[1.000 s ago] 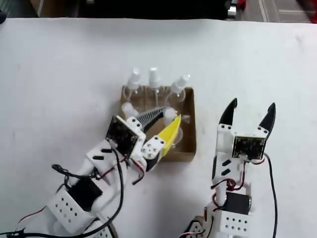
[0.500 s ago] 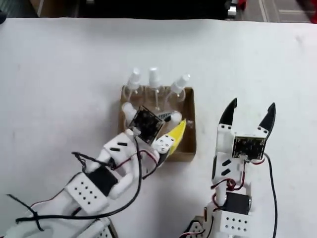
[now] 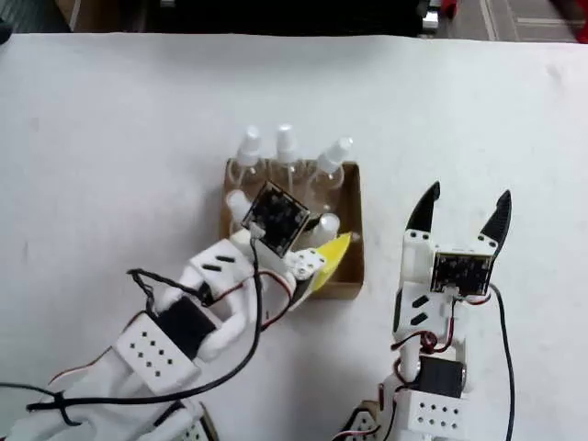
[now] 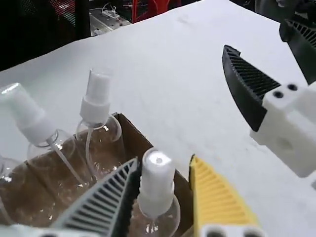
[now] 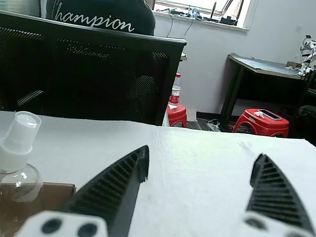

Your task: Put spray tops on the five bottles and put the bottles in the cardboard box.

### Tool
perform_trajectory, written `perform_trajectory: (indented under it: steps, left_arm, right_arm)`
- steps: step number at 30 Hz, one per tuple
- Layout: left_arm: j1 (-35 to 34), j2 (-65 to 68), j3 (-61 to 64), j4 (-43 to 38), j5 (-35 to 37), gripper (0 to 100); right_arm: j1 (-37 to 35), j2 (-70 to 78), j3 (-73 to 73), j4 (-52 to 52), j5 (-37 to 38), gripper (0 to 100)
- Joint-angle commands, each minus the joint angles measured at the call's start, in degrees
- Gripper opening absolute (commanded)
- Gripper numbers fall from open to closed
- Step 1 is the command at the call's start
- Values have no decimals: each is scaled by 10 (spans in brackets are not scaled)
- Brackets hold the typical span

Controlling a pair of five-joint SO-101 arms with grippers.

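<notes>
The cardboard box (image 3: 356,207) sits mid-table with several clear bottles in it, each wearing a white spray top. Three stand along the far side (image 3: 287,147) and one at the near left (image 3: 237,204). My left gripper (image 3: 322,235) hangs over the box's right half, open. A bottle (image 4: 156,183) stands upright in the box (image 4: 132,129) between its fingers: the grey finger (image 4: 106,200) is against the spray top, the yellow finger (image 4: 217,205) a small gap away. My right gripper (image 3: 461,209) rests open and empty on the table right of the box.
Bare white table lies all around the box. My right gripper's black finger (image 4: 247,91) stands close to the box's right side. In the right wrist view a bottle (image 5: 16,158) and a box corner (image 5: 34,191) show beside my right gripper (image 5: 197,192).
My left arm has swung forward over the box and come down, open, around the bottle already standing in the right half. The right arm has kept still.
</notes>
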Motion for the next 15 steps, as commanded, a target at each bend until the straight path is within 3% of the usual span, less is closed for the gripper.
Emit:
perform_trajectory:
  steps: [1, 8, 15]
  left_arm:
    - [5, 1, -55, 10, 7, 155]
    - [-15, 1, -124, 29, 7, 151]
    - [-45, 1, -277, 163, 6, 151]
  right_arm:
    - [-4, 5, 5, -10, 7, 308]
    - [-4, 5, 5, -10, 5, 308]
    - [-4, 5, 5, -10, 4, 308]
